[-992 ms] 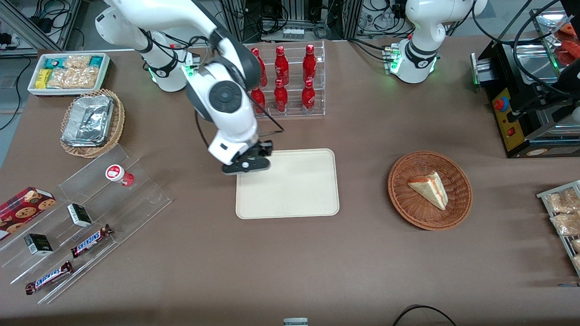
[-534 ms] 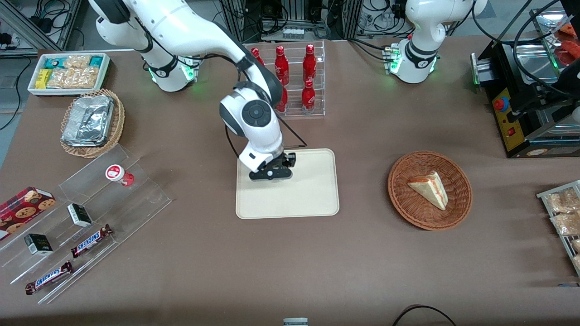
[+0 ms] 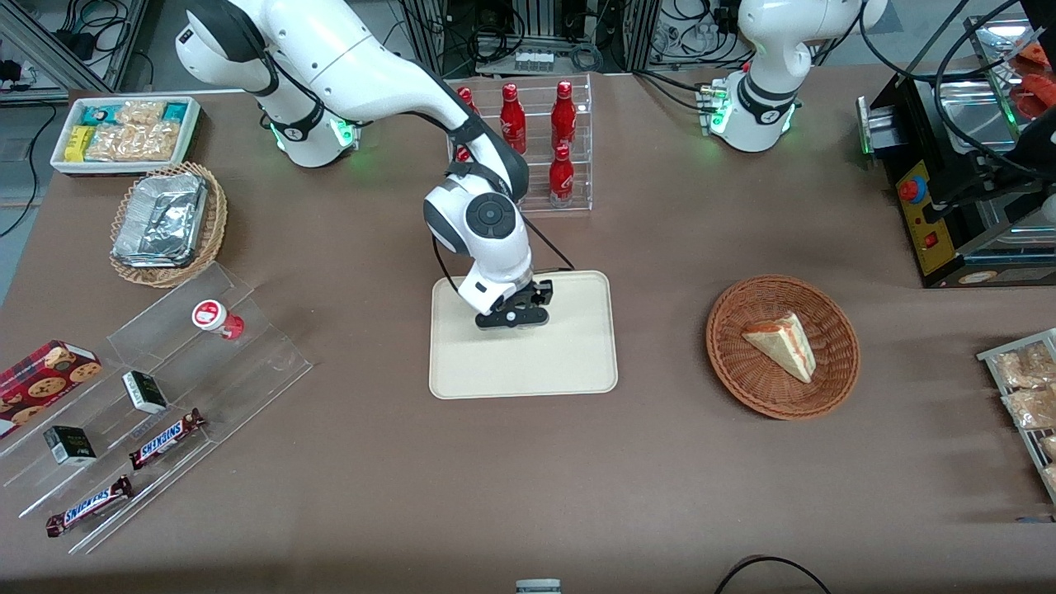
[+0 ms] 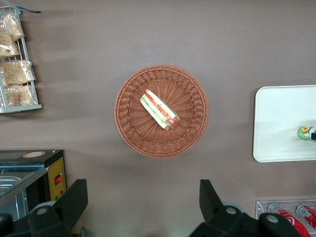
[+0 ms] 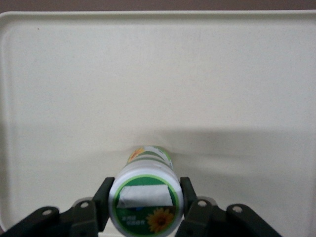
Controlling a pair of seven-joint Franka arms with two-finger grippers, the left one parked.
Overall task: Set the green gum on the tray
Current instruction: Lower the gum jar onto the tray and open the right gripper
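Note:
My gripper point(image 3: 513, 318) hangs over the cream-beige tray point(image 3: 569, 363), in the part of it farther from the front camera. In the right wrist view the gripper point(image 5: 146, 200) is shut on the green gum point(image 5: 146, 193): a small bottle with a white lid ringed in green and a sunflower label, both fingers pressed against the lid's sides. The tray surface point(image 5: 197, 74) fills that view under the bottle. The front view hides the gum under the hand. The left wrist view shows a bit of the gum point(image 4: 306, 133) over the tray point(image 4: 276, 123).
A clear stand with red cola bottles point(image 3: 563, 140) is just past the tray, toward the arm bases. A wicker basket with a sandwich point(image 3: 782, 346) lies toward the parked arm's end. A clear stepped stand holds a red-lidded gum bottle point(image 3: 211, 317) and snack bars toward the working arm's end.
My gripper has travelled sideways from the tray's edge at the working arm's end to over the tray's middle, holding the gum.

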